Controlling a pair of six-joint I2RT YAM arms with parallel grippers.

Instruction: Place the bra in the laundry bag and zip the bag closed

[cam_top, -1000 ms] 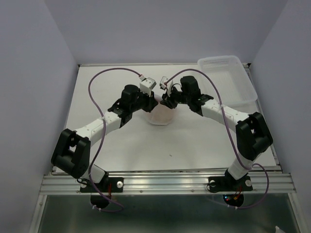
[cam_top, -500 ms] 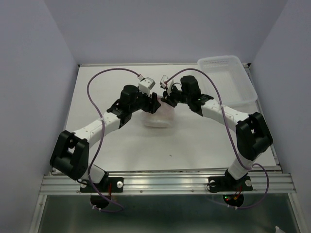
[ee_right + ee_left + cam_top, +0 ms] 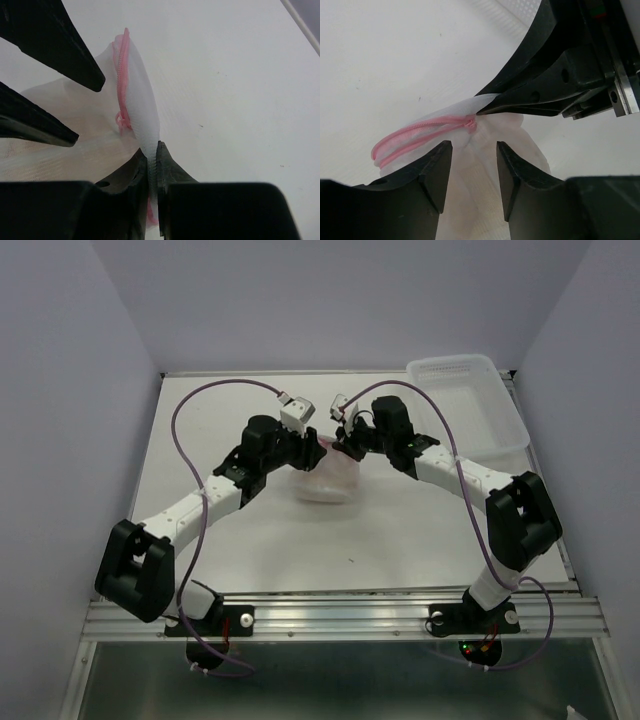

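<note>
The white mesh laundry bag (image 3: pixel 328 478) lies mid-table between both arms, its pink zipper rim (image 3: pixel 420 134) showing in the left wrist view. The peach bra (image 3: pixel 470 200) shows faintly through the mesh inside the bag. My right gripper (image 3: pixel 153 150) is shut on a fold of the bag's edge (image 3: pixel 142 115) and holds it up; it also shows in the top view (image 3: pixel 345 445). My left gripper (image 3: pixel 472 150) is open, its fingers either side of the bag just below the zipper end, not gripping; it also shows in the top view (image 3: pixel 312 452).
A rectangular clear-white plastic basket tray (image 3: pixel 470 405) stands at the back right of the white table (image 3: pixel 200 440). Purple cables loop above both arms. The two grippers are very close together over the bag.
The left arm has risen a little, and its gripper has opened. The right gripper has closed on the bag's edge.
</note>
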